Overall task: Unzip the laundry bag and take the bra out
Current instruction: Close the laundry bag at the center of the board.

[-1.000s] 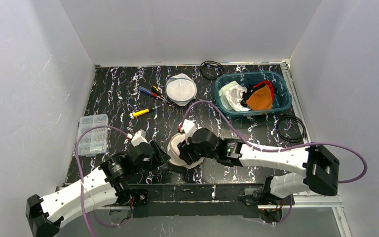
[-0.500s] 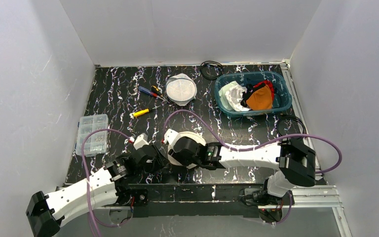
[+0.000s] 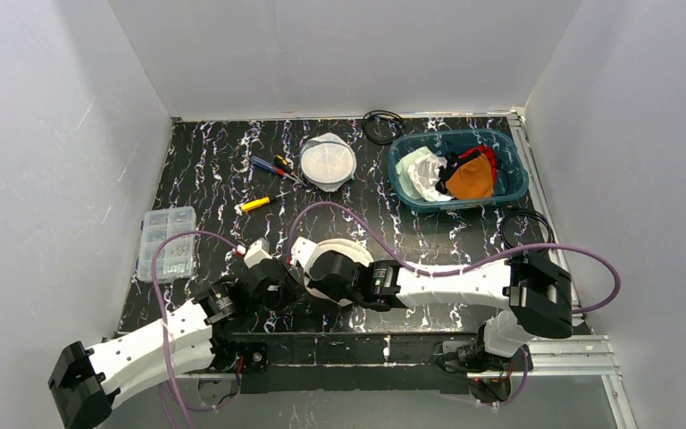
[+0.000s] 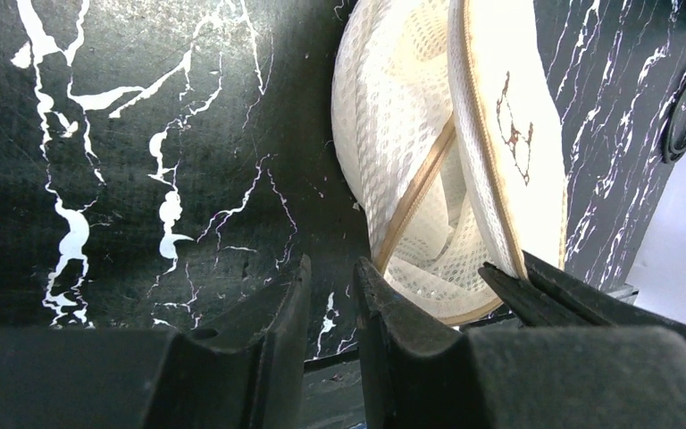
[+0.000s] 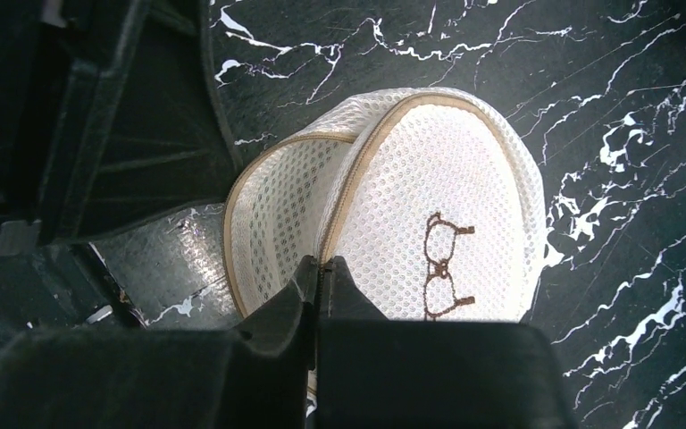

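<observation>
Bag [image 5: 429,179] at near edge of worktop [image 3: 214,179], between both arms. Zip [image 5: 355,174] seam runs straight away from right end effector [image 5: 319,265], clamped shut at it; pull hidden. Left end effector [image 4: 330,290] just left of bag, slightly open, empty. Bra unseen.

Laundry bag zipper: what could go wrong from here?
The right tool is shut at the laundry bag on its tan zipper seam, but the pull is hidden; it may slip off. The left tool has only table between its jaws, beside the bag, so the unanchored bag could drag along.
</observation>
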You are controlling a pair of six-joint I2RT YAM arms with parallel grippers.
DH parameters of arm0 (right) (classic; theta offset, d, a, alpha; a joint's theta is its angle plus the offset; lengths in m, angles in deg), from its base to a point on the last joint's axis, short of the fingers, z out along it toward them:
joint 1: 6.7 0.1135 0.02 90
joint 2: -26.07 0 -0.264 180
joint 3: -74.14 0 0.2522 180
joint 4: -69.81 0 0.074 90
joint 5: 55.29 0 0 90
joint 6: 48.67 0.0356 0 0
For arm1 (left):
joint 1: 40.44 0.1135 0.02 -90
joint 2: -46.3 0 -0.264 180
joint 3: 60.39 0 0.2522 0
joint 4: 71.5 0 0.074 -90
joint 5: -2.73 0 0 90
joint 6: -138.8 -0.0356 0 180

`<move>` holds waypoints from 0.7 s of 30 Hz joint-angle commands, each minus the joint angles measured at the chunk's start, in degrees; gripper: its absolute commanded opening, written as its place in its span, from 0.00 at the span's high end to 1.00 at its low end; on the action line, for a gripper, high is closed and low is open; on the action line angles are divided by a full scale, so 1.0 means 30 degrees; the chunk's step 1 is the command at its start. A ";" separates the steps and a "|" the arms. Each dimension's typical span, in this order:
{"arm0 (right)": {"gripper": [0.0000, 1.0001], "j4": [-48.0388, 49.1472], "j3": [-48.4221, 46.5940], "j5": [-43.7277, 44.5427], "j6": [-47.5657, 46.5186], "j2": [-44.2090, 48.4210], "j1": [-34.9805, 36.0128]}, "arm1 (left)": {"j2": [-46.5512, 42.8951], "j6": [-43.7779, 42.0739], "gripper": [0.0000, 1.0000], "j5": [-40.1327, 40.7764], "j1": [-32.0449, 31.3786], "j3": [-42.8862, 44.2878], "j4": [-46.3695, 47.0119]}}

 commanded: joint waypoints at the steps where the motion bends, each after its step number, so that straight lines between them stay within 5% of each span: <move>1: 0.99 0.0161 -0.0405 0.0953 -0.0942 0.1170 0.0451 | 0.0237 -0.0305 0.78 0.0109 0.0257 0.0538 0.0391; 21: 0.99 0.3476 0.3313 0.1534 -0.4507 0.2972 0.2401 | 0.1771 -0.0732 0.84 -0.1002 0.1055 0.0643 0.1727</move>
